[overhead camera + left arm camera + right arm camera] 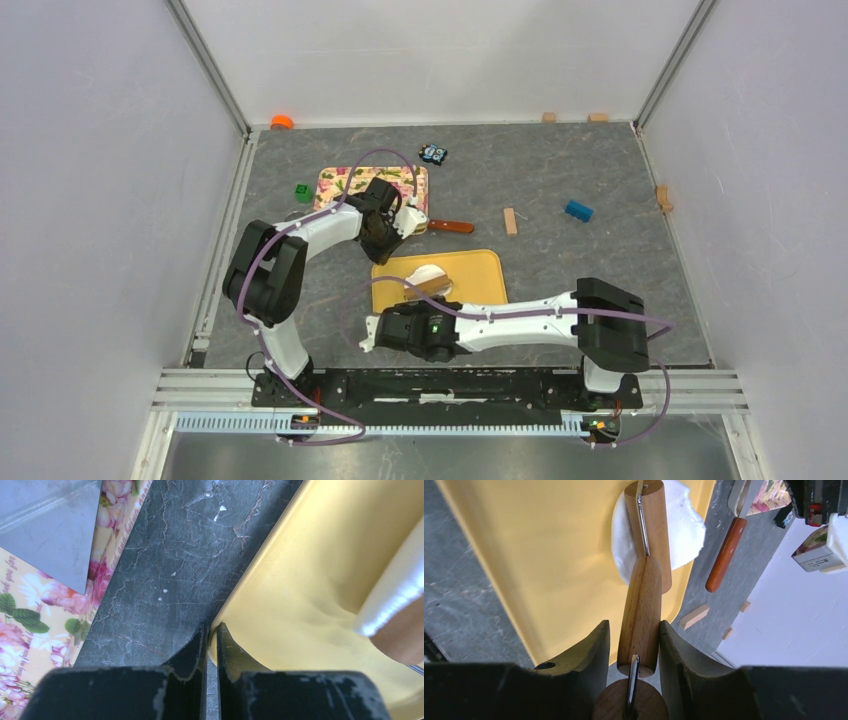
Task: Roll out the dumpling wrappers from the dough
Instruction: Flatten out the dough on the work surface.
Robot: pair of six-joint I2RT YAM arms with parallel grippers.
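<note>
Clamped in the right gripper [634, 630], whose jaws stand partly open and press tight on both sides, is the smooth pale-wood handle of the rolling pin [644, 600]. Its cylinder, hung on a bright wire yoke, lies across the dumpling wrapper [686, 535]. This is a thin, matte white patch, roundish with a slightly ragged edge, lying at the far rim of the glossy yellow board [549, 555]. The left gripper [211, 627], all but closed, seems to pinch that board's rim (likely steadying it). Beyond, on the veined grey table [165, 555], lie a brown-handled knife [724, 555] and a floral board [340, 185]. One wrapper looks nearly flat. I can see no finished ones set aside and no spare dough, so I judge most of the work remains.
</note>
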